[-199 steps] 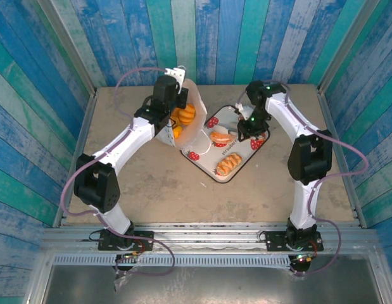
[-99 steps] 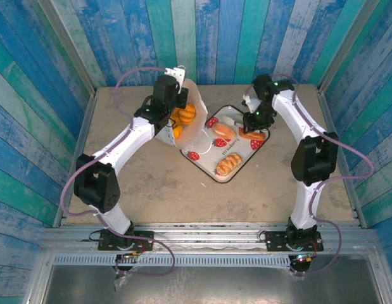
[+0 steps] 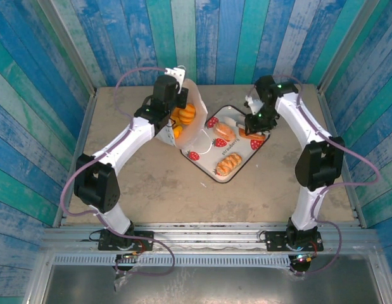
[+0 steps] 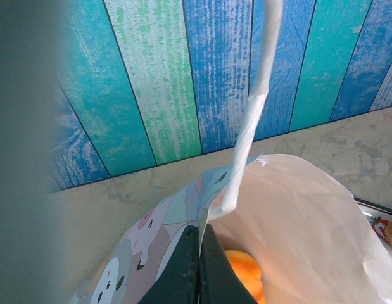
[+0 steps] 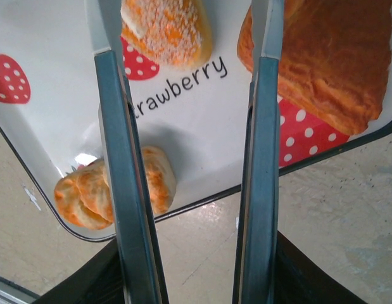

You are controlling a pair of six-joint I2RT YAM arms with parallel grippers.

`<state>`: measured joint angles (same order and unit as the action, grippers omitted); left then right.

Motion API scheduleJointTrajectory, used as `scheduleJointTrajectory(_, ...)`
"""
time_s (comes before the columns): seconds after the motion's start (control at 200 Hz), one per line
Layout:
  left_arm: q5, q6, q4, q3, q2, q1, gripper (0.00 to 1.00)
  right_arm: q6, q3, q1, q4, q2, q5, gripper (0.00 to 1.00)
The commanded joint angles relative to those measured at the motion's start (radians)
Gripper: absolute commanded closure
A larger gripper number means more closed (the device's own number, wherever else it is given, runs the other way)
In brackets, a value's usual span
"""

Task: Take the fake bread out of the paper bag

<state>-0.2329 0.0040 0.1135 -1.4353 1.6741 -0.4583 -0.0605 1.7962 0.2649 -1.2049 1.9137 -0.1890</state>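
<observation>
1. Firstly, a braided roll [image 3: 228, 164] lies at the near end of the strawberry tray [image 5: 202, 126] on the desk [image 3: 151, 190].
2. Beyond, the right gripper [image 3: 251, 125] hangs over the tray, fingers apart and empty, beside a croissant [image 5: 328, 57] and a sugared loaf [image 5: 164, 25].
3. Farthest, the left gripper [image 4: 199, 240] is pinched closed on the rim of the paper bag [image 4: 297, 209]; orange bread [image 3: 183, 114] sits inside.

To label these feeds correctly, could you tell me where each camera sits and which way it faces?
Top external: above and behind the bases, looking down at the table; both arms show.
Left wrist: on the left gripper, facing the back wall past the paper bag; its shut fingers pinch the rim.
Right wrist: on the right gripper, facing down at the strawberry tray between its open fingers.
Top and right wrist share the tray.
</observation>
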Motion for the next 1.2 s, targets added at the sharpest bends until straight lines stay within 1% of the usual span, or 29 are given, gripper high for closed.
scheduleJointTrajectory(0.0, 0.006, 0.001, -0.035, -0.031, 0.004, -0.002, 1.0, -0.026, -0.047, 0.0, 0.01, -0.028, -0.026, 0.52)
scheduleJointTrajectory(0.195, 0.0, 0.002, -0.033, -0.027, -0.001, -0.002, 1.0, -0.054, -0.073, -0.001, 0.038, -0.005, -0.058, 0.52)
scheduleJointTrajectory(0.471, 0.001, 0.007, -0.029, -0.032, 0.001, -0.002, 1.0, -0.079, -0.039, -0.001, 0.044, 0.053, -0.1, 0.52)
scheduleJointTrajectory(0.681, 0.008, 0.002, -0.031, -0.034, 0.003, -0.002, 1.0, -0.079, -0.012, -0.001, 0.038, 0.084, -0.101, 0.52)
scheduleJointTrajectory(0.877, 0.002, 0.005, -0.028, -0.03, -0.002, -0.002, 1.0, -0.063, 0.003, -0.001, 0.032, 0.092, -0.094, 0.62)
scheduleJointTrajectory(1.197, 0.001, 0.005, -0.029, -0.029, -0.002, -0.001, 1.0, -0.018, 0.009, 0.0, 0.061, 0.05, -0.067, 0.7)
